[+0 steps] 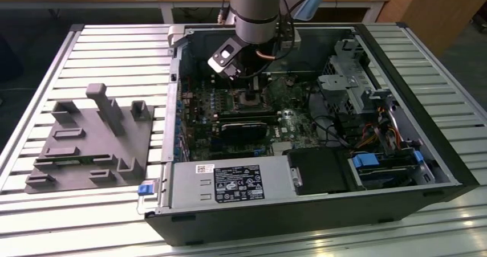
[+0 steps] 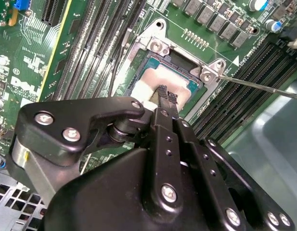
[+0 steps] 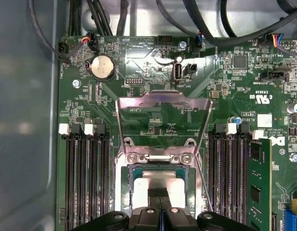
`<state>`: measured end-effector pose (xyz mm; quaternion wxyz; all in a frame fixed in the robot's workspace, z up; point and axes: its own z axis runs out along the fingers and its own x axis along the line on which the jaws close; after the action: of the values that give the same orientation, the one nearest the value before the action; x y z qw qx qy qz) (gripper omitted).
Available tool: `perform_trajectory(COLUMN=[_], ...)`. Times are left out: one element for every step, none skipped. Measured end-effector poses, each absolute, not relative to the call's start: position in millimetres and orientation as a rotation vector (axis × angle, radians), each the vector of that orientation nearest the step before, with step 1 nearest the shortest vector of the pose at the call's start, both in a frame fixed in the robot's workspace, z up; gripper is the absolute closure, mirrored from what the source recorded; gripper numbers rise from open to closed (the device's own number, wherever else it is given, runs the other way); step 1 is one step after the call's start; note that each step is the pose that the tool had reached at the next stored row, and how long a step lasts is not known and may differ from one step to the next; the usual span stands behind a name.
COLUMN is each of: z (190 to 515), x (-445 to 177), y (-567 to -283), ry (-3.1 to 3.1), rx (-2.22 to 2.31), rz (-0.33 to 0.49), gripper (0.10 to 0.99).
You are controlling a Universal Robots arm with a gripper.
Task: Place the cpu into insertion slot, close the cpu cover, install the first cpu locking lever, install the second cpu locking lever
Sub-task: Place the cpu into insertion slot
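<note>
Steeply downward, the claw is held, closed together, over the cpu seated in the insertion slot.

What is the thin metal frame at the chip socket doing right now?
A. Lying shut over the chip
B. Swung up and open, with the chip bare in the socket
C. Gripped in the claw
B: in the first wrist view the cpu cover stands hinged up off the insertion slot, and the cpu lies uncovered in it.
</note>
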<state>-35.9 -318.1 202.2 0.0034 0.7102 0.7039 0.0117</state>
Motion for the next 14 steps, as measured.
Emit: perform_trajectory(z=[202.1,201.7,201.1,200.6,200.1,199.7,199.4,199.4,199.3,199.1,199.1,199.1,199.0,199.0], x=[-36.0,-35.9,-35.9,-35.9,-36.0,-36.0,-36.0,-36.0,-36.0,-36.0,-36.0,-36.0,-36.0,-36.0], y=[-318.1,-318.0,-318.0,-318.0,-318.0,-318.1,-318.2,-318.2,-318.1,-318.1,-318.0,-318.0,-318.0,-318.0], ry=[2.206,2.206,2.207,2.206,2.206,2.206,2.206,2.206,2.206,2.206,2.206,2.206,2.206,2.206], rx=[2.226,2.227,2.226,2.227,2.226,2.226,2.226,2.226,2.226,2.226,2.226,2.226,2.226,2.227], rz=[0.036,0.037,0.037,0.037,0.037,0.036,0.036,0.036,0.036,0.036,0.037,0.037,0.037,0.037], gripper=[0.980,0.980,0.980,0.980,0.980,0.980,0.980,0.980,0.980,0.980,0.980,0.980,0.980,0.980])
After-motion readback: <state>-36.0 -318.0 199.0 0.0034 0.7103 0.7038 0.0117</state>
